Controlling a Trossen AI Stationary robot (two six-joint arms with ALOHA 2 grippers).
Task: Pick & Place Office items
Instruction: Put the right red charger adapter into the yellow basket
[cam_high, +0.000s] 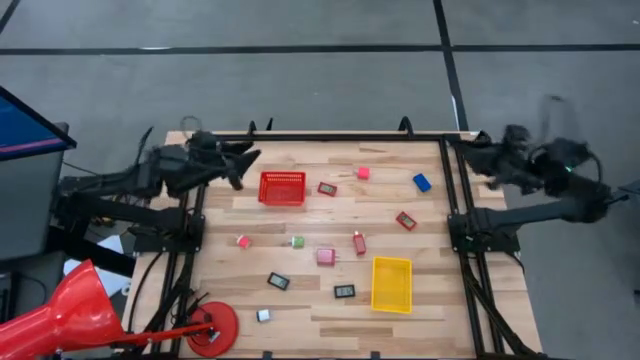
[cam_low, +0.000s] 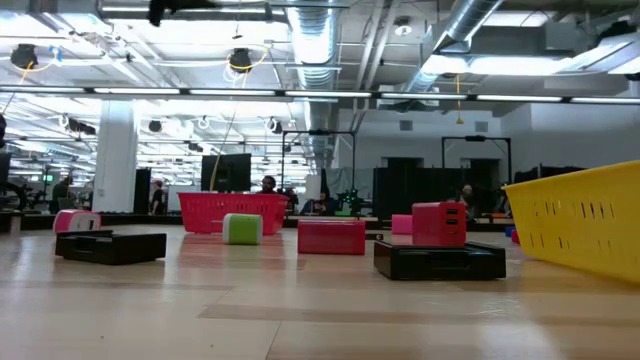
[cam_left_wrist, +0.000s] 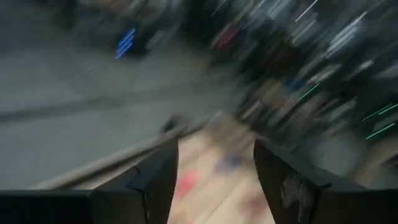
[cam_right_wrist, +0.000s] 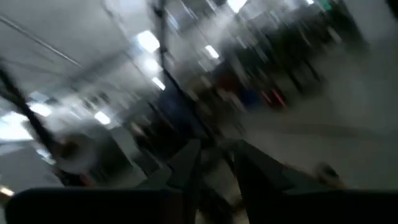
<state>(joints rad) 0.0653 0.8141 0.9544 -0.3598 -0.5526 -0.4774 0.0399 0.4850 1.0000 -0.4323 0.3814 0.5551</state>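
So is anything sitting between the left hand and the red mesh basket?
Nothing visible. In the high view the left hand is at the table's far left edge and the red mesh basket is right beside it, with bare wood between. The nearest office item, a small red rectangle with a grey-green face, lies beyond the basket.

The table (cam_high: 320, 225) is pale planked wood with a soft sheen, the red basket (cam_high: 282, 188) looks like open plastic mesh, the yellow bin (cam_high: 391, 284) like smooth perforated plastic.
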